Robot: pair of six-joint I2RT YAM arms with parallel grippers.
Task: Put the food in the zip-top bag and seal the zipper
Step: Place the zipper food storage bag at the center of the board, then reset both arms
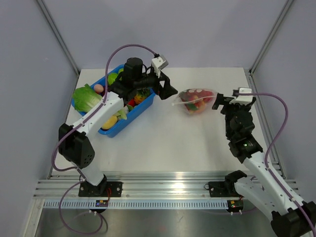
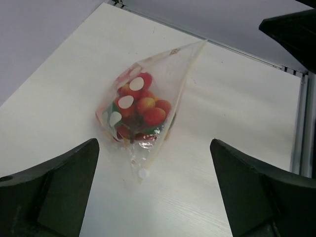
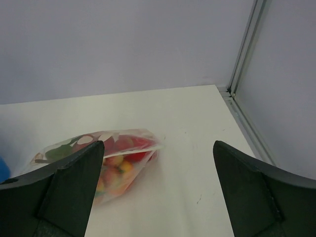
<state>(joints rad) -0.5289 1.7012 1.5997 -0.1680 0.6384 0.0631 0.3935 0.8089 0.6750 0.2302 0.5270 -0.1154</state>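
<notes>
The zip-top bag lies on its side on the white table, between the two claws. Inside it is red, orange and yellow food. The zipper is the pale strip along one edge of the bag; I cannot tell if it is pressed shut. The left gripper is wide open and holds nothing. It is well above the table. The right gripper is wide open too, with nothing in it, well above the table. A big green lettuce sits in the blue bin by the left arm.
</notes>
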